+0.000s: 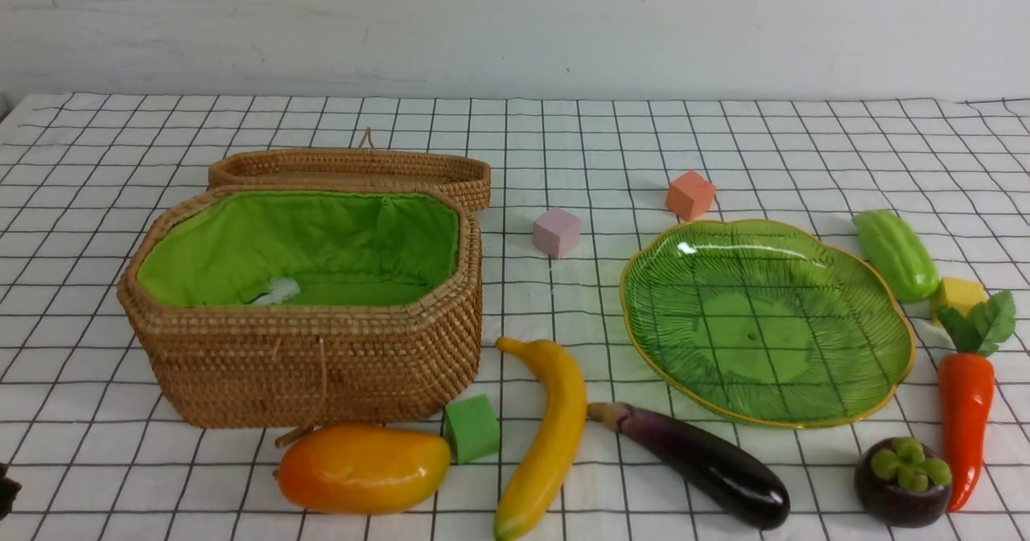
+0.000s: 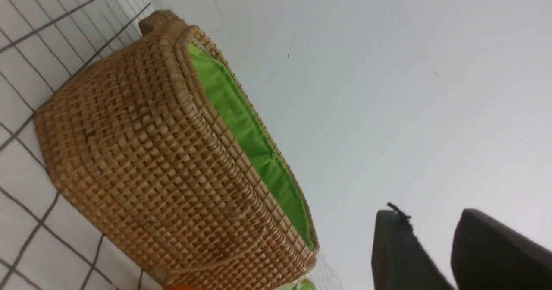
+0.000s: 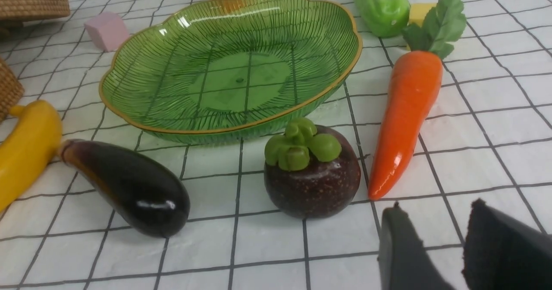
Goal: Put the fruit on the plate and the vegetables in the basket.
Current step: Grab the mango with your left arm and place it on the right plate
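The wicker basket (image 1: 306,364) stands open at the left, green lining bare. The green leaf plate (image 1: 885,380) lies at the right with nothing on it. Along the front lie the mango (image 1: 362,468), banana (image 1: 547,428), eggplant (image 1: 700,464) and mangosteen (image 1: 901,481). The carrot (image 1: 966,412) and gourd (image 1: 895,253) lie right of the plate. My left gripper (image 2: 429,214) is open with nothing in it, off the basket's (image 2: 142,152) end. My right gripper (image 3: 435,206) is open and holds nothing, just short of the mangosteen (image 3: 312,182) and the carrot (image 3: 405,108) tip.
The basket lid (image 1: 354,167) lies back behind the basket. Foam cubes are scattered about: pink (image 1: 556,232), orange (image 1: 690,195), yellow (image 1: 956,293) and green (image 1: 472,428). A white wall stands behind the checked cloth.
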### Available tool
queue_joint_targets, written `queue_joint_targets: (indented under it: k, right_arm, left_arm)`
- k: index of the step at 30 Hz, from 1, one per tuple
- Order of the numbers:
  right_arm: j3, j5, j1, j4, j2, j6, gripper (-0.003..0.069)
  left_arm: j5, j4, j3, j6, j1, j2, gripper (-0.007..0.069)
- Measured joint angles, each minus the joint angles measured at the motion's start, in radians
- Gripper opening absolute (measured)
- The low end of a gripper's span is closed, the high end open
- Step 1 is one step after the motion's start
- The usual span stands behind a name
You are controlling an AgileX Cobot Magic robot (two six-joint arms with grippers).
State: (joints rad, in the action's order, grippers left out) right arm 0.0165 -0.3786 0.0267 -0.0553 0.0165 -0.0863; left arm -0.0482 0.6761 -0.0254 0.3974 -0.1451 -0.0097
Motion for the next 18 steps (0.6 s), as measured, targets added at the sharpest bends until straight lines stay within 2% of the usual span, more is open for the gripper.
queue_joint_targets:
  k: [4,6,10,11,13,16,18]
  right_arm:
    - [0.0,0.0,0.0,0.0,0.0,0.0,0.0242]
    - [0.0,0.0,0.0,0.0,0.0,0.0,0.0242]
    - [0.0,0.0,0.0,0.0,0.0,0.0,0.0242]
    - [0.0,0.0,0.0,0.0,0.0,0.0,0.0242]
    - [0.0,0.001,0.0,0.0,0.0,0.0,0.0242]
    - [0.004,0.037,0.0,-0.02,0.0,-0.014,0.0242]
    - [0.009,0.078,0.0,-0.075,0.0,-0.056,0.0242]
  left_arm:
    - [0.188,-0.048,0.095,-0.132,0.0,0.001,-0.0007]
    - [0.245,-0.058,0.151,-0.177,0.0,0.017,-0.0013]
    - [0.467,-0.091,0.376,-0.367,0.0,0.2,-0.0013]
    - [0.479,-0.092,0.4,-0.376,0.0,0.21,-0.0013]
    - [0.641,-0.099,0.538,-0.462,0.0,0.359,-0.0013]
    - [0.813,-0.103,0.667,-0.519,0.0,0.521,-0.0013]
    - [0.853,-0.103,0.709,-0.523,-0.001,0.588,-0.0013]
